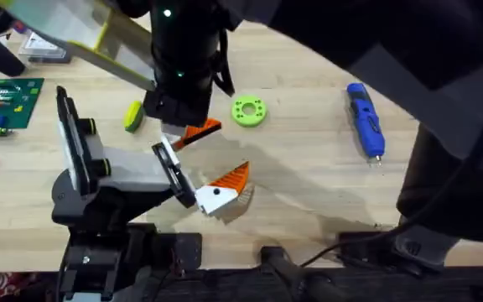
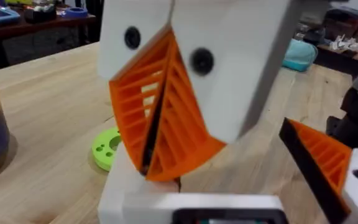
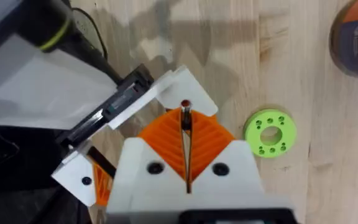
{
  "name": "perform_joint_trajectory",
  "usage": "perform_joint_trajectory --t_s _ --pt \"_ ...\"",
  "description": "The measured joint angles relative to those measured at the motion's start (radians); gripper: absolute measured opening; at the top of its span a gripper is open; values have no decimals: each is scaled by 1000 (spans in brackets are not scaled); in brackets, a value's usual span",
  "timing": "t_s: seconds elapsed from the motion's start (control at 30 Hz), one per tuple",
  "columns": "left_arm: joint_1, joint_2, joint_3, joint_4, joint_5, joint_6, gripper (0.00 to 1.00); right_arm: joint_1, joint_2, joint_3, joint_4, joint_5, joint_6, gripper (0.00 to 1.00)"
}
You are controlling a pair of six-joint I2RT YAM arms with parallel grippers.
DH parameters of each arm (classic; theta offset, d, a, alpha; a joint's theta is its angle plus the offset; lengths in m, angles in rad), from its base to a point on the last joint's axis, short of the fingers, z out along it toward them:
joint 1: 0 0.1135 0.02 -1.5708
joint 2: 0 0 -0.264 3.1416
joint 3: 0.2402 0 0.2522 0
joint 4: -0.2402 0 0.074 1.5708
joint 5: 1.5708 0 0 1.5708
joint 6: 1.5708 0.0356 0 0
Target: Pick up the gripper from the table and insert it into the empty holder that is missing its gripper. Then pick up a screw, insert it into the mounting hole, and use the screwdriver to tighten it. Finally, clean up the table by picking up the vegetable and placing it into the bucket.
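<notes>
R gripper (image 3: 184, 121) jaws clamped on apparent screw (image 3: 184, 106), poised over holder (image 3: 129, 102), prob. lining up mounting hole. L gripper (image 2: 154, 149) jaws wide apart.

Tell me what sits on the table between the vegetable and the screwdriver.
In the overhead view, the lime-green ring with holes lies between the vegetable and the screwdriver. A dark arm hangs over the stretch nearer the vegetable; otherwise bare wood.
</notes>
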Motion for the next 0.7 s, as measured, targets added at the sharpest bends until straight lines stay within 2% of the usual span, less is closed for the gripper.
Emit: perform_joint_trajectory --t_s 0.7 --pt "0 1 0 0 0 -10 986 0 45 -3 -1 -18 -25 10"
